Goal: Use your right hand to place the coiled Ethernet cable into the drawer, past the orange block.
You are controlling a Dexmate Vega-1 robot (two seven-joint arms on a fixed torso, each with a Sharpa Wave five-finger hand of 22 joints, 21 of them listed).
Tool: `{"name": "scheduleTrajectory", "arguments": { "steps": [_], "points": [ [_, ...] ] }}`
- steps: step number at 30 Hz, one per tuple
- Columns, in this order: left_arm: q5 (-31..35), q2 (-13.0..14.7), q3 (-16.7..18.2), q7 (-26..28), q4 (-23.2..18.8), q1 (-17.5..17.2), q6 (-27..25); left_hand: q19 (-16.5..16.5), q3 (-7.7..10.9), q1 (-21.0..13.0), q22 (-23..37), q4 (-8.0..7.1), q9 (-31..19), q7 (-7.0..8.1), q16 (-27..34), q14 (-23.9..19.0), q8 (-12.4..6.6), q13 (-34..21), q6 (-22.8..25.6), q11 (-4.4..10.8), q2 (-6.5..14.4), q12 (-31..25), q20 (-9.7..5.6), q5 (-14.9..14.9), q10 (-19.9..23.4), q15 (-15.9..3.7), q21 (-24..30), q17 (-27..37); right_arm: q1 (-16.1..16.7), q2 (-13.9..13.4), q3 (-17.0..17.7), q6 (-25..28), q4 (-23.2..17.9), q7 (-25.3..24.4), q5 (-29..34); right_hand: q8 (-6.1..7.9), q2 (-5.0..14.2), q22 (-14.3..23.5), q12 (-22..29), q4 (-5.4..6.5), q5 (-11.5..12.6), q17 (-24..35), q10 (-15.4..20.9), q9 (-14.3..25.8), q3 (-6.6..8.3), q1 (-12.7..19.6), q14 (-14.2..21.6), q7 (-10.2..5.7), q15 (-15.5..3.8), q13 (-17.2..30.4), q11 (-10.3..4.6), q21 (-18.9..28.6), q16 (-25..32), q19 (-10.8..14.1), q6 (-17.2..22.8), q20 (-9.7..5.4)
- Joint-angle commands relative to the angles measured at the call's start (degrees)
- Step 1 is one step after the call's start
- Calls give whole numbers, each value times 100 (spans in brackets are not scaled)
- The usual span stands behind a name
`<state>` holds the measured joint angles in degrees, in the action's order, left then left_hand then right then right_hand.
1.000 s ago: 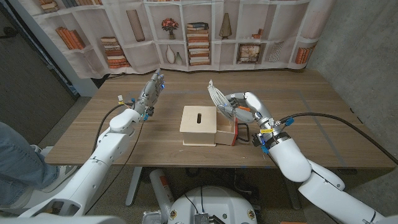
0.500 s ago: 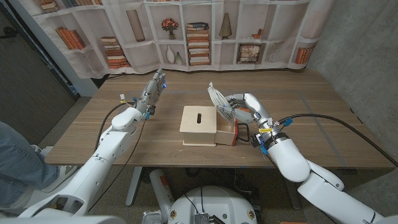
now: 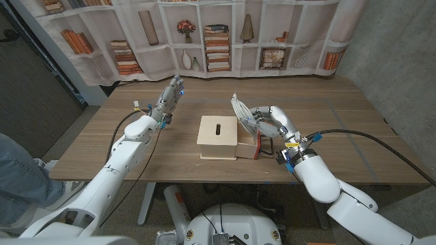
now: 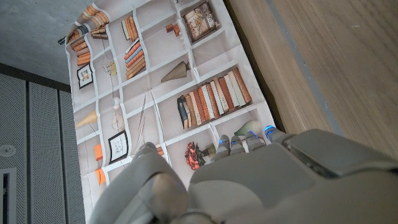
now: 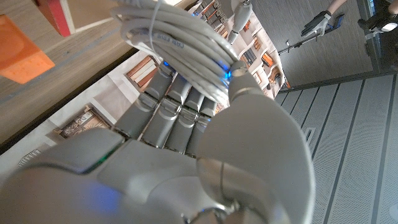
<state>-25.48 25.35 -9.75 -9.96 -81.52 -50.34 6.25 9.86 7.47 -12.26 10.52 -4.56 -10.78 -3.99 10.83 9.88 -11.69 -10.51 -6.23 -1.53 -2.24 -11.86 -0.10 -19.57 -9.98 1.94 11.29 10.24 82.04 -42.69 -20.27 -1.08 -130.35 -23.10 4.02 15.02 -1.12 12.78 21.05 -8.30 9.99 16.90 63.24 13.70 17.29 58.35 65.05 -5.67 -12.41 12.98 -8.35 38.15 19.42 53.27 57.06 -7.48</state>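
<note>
A long brown wooden table (image 3: 354, 146) stands before a white fabric backdrop printed with bookshelves, books and vases (image 3: 218, 37). A rough grey concrete wall (image 3: 395, 61) rises to the right, a dark grey panelled wall (image 3: 27, 88) to the left, with grey floor (image 3: 61, 146) below.

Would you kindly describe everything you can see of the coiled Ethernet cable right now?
The coiled Ethernet cable is a pale grey-white bundle of several smooth, plastic-looking loops, cinched by a thin tie seen in the right wrist view. The right hand grips it, thumb across the strands, so it stands up from the fingers, clear of the table. It hangs over the open drawer at the right side of the wooden box. Its plugs cannot be made out.
</note>
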Motion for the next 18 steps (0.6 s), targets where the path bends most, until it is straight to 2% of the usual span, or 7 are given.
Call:
{"name": "scheduleTrajectory", "arguments": {
  "steps": [1, 18],
  "points": [
    [45, -61, -81, -86, 136, 128, -10, 1277, -19, -52, 20, -1, -13, 19, -3, 539, 14, -25, 13, 14, 0, 12, 56, -12, -14, -9, 53, 25, 137, -9, 15, 61, -17, -120, -140, 22, 705, 14, -3, -21, 24, 4, 24, 34, -13, 761, 57, -288, -110, 6, 37, 33, -16, 81, 350, -428],
    [-9, -115, -39, -132, 243, 85, 80, 1276, -42, -63, 20, -1, -13, 18, 1, 531, 14, -25, 17, 17, 9, 13, 54, -13, -16, -19, 54, 25, -62, -101, -154, 284, -92, 50, -257, 16, 712, -7, -21, -21, 35, -3, 7, 61, -6, 765, 76, -264, -110, 14, 45, 60, -28, 89, 320, -431]
  ]
}}
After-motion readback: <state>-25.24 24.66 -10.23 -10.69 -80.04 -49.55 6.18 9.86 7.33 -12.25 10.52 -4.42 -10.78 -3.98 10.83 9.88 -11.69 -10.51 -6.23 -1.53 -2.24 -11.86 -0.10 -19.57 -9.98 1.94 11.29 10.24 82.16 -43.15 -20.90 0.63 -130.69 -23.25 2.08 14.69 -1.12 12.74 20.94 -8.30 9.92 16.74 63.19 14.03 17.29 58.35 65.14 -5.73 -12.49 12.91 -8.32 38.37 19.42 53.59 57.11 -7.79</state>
